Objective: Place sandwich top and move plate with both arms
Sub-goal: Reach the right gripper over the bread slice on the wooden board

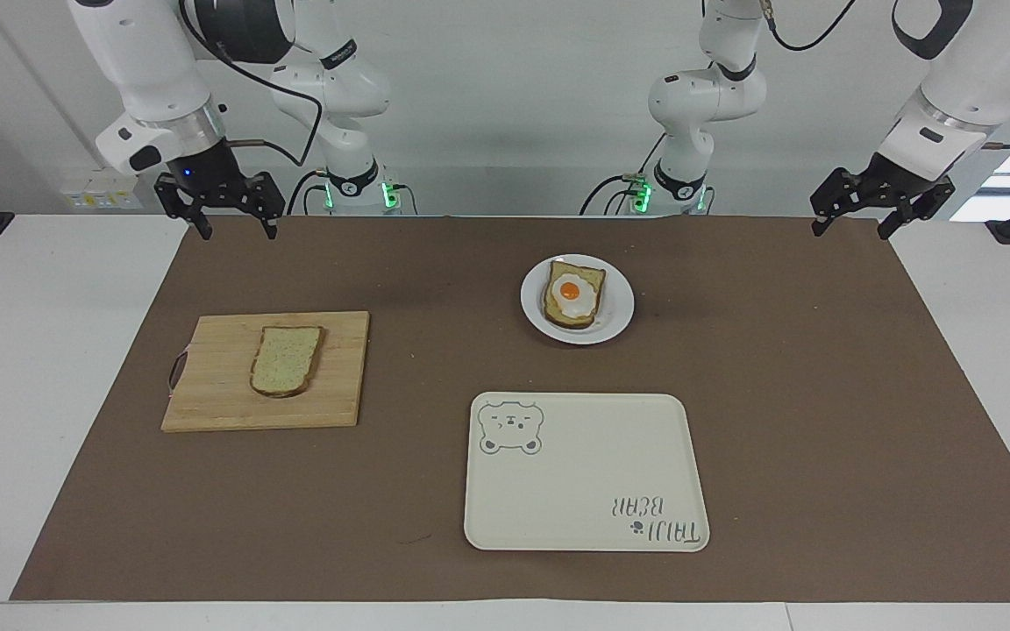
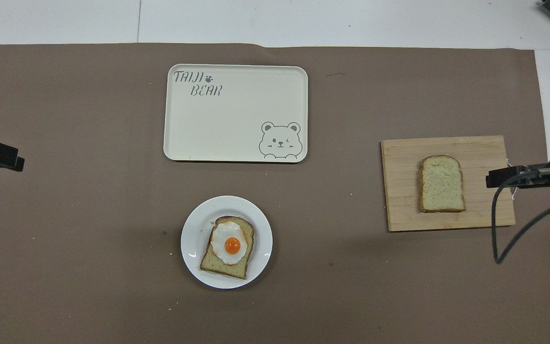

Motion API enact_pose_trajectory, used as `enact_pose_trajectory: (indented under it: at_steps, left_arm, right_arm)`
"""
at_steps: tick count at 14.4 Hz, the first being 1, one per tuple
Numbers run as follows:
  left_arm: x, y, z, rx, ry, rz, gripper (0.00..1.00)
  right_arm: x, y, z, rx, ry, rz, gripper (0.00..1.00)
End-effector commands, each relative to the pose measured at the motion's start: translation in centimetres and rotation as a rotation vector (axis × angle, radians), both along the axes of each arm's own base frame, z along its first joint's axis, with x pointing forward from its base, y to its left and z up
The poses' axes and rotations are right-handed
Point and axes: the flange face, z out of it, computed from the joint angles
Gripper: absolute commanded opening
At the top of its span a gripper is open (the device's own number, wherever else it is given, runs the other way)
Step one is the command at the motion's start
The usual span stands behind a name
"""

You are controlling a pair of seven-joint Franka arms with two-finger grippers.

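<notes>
The sandwich top (image 1: 286, 360) is 1 pale speckled bread slice with brown crust, lying flat on the cutting board (image 1: 216, 403) toward the right arm's end; 1 white plate (image 1: 615, 320) holds 1 egg-topped slice (image 1: 572, 294); 1 tray (image 1: 584, 491) lies farther from the robots; the right gripper (image 1: 233, 233) and left gripper (image 1: 849, 232) both hang with fingers spread, grasping nothing.
</notes>
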Motion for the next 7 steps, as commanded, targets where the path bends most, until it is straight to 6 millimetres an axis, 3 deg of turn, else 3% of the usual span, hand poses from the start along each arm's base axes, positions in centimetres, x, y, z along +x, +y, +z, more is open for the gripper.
enact_pose_trajectory:
  at_steps: [1,4,7]
  left_arm:
    - [-0.4,0.1,0.7,-0.008,0.000,-0.002,1.00]
    - [-0.3,0.3,0.7,-0.008,0.000,0.001,1.00]
    - [-0.3,0.3,0.6,-0.008,0.002,0.001,1.00]
  right_arm:
    - [1.6,-0.6,-2.6,0.026,-0.010,0.059,1.00]
    - [3.2,-2.5,-5.8,0.025,0.005,0.097,1.00]
    - [5.4,-3.1,-10.5,0.024,-0.007,0.105,1.00]
